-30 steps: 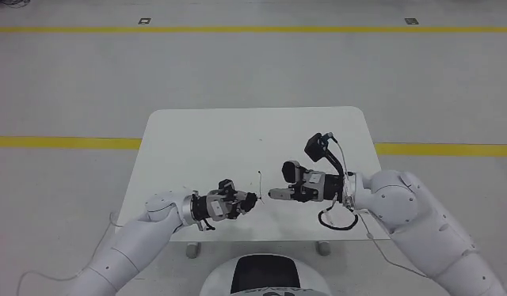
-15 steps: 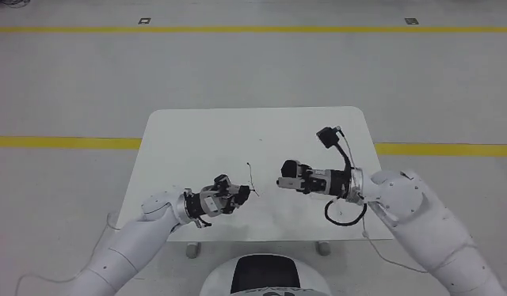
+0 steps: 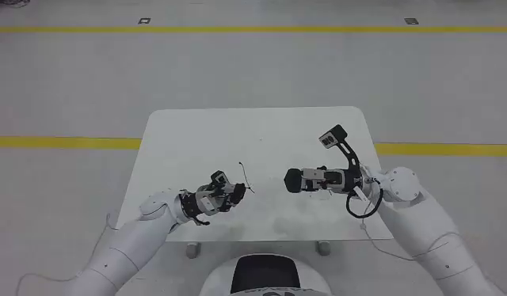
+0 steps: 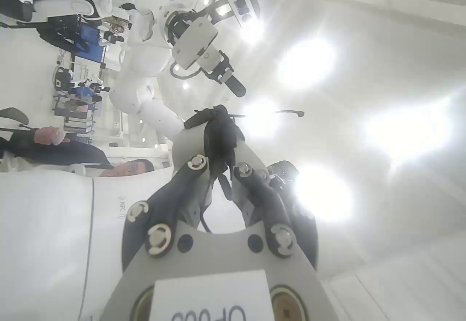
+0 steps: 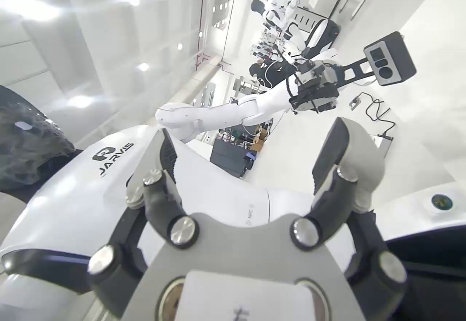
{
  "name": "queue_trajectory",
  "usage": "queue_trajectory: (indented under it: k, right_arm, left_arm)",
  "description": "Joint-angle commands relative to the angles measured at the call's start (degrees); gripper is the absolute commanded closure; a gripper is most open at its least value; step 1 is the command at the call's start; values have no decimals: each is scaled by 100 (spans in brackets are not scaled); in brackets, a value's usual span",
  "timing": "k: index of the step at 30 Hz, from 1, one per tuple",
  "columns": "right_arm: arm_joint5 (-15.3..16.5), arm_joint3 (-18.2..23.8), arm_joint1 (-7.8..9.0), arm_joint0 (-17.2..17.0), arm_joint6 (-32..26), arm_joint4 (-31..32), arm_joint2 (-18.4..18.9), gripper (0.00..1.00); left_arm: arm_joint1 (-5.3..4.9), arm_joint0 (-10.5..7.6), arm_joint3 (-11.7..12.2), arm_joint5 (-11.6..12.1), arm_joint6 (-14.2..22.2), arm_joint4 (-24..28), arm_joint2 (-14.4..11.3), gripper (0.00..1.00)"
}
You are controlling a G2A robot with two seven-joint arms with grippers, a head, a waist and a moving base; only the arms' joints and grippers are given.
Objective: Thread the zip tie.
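A thin black zip tie sticks up from my left gripper, which is shut on it above the table's front left part. In the left wrist view the tie runs out sideways past the fingertips, with a small head at its free end. My left gripper pinches the tie's bunched part. My right gripper hangs to the right of the tie, a short gap away, pointing at it. In its own view my right gripper is open and holds nothing, facing the left gripper.
The white table lies under both arms, bare around them. Grey floor with yellow lines surrounds it. The right arm's black cable loops near the table's front right corner.
The two grippers have drawn apart: the right one pulled back to the right and turned, the left one shifted slightly left with the zip tie still in it.
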State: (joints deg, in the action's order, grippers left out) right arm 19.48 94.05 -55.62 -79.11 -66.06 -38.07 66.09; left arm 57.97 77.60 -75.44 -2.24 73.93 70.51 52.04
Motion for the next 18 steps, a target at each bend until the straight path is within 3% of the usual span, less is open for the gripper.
queue_trajectory:
  k: [1,3,5,8,10,13,18]
  right_arm:
    - [0,0,0,0,0,0,0,0]
    - [0,12,-3,-4,23,-9,-5,0]
    - [-33,-57,-32,-44,41,-293,-79,0]
    - [0,-400,-102,-1,-165,-833,-255,0]
    - [0,-692,-167,55,-350,-1217,-381,0]
    - [0,-1005,-264,135,-596,-1607,-544,0]
    - [-88,-1512,-424,308,-1158,-2363,-839,0]
  left_arm:
    - [0,0,0,-1,1,0,0,100]
    - [24,36,-11,119,-290,129,17,100]
    - [69,86,-88,237,-268,296,-47,100]
    - [158,99,-100,631,-122,495,-151,100]
    - [214,51,-41,1030,-168,386,-207,100]
    - [285,5,6,1367,-165,314,-294,100]
    - [376,-72,150,1627,-86,312,-379,100]
